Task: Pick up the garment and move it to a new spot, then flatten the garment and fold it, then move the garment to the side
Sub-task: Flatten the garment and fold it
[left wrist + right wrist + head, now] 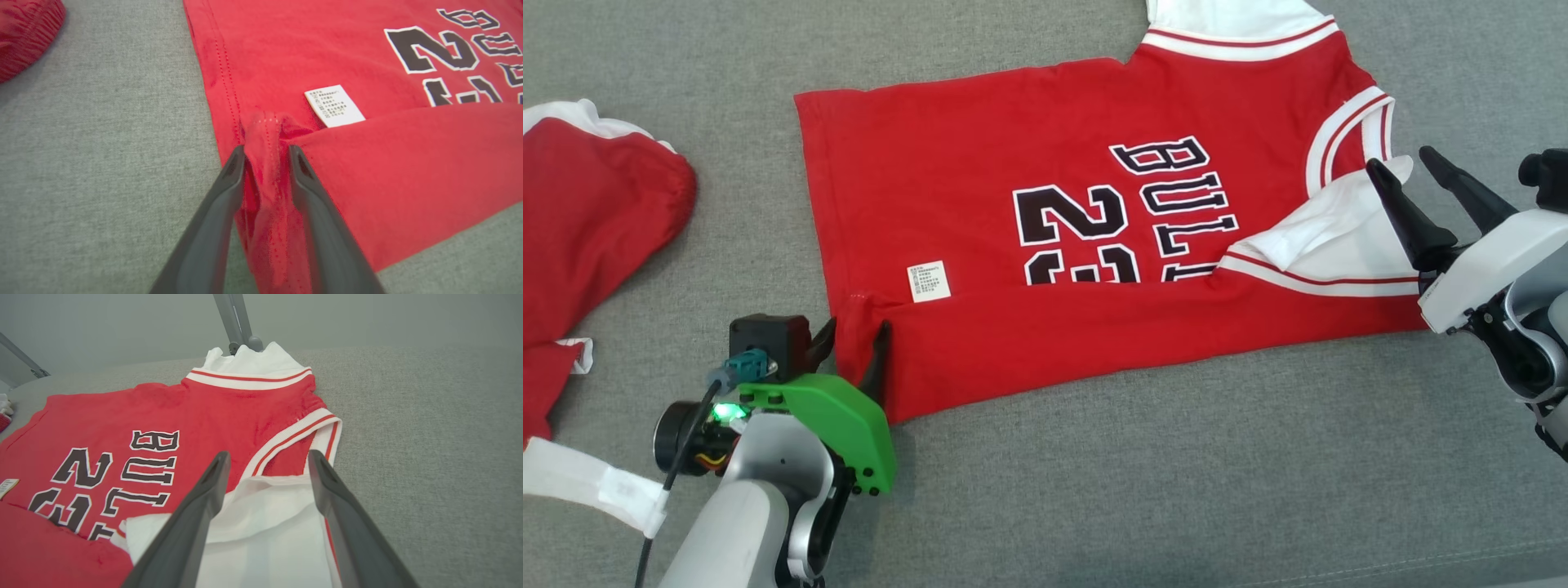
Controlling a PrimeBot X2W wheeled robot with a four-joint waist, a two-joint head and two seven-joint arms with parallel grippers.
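**Desk:** What do you have at the near corner?

**Spotter:** Your left pincer (266,150) stands with its two dark fingers parted around a bunched ridge of red hem. They do not pinch it, they only flank it.

**Desk:** And just past the tips?

**Spotter:** The care label (334,105) sits a little ahead of them and to the right. It marks the line where the near band of the jersey (980,180) lies turned up over its own front, covering the lower half of the numerals. From that pincer the jersey spreads away to your right, flat on the grey cloth surface (1176,457).

**Desk:** The other arm?

**Spotter:** Your right pincer (1401,159) hangs at the jersey's far end, wide open and holding nothing, with the white sleeve (1339,237) just ahead of its fingers. Well off to the left pincer's left lies another red garment (596,204), apart from the jersey.

**Desk:** Which step is this?

**Spotter:** Folding, as I read it: one lengthwise fold is down and the rest is not yet made. Your next move calls for getting the left fingers clear of that ridge and lifting straight off, so the corner is not dragged open. Then smooth the bunch, tuck the white sleeve in, and take the far long edge with both pincers.
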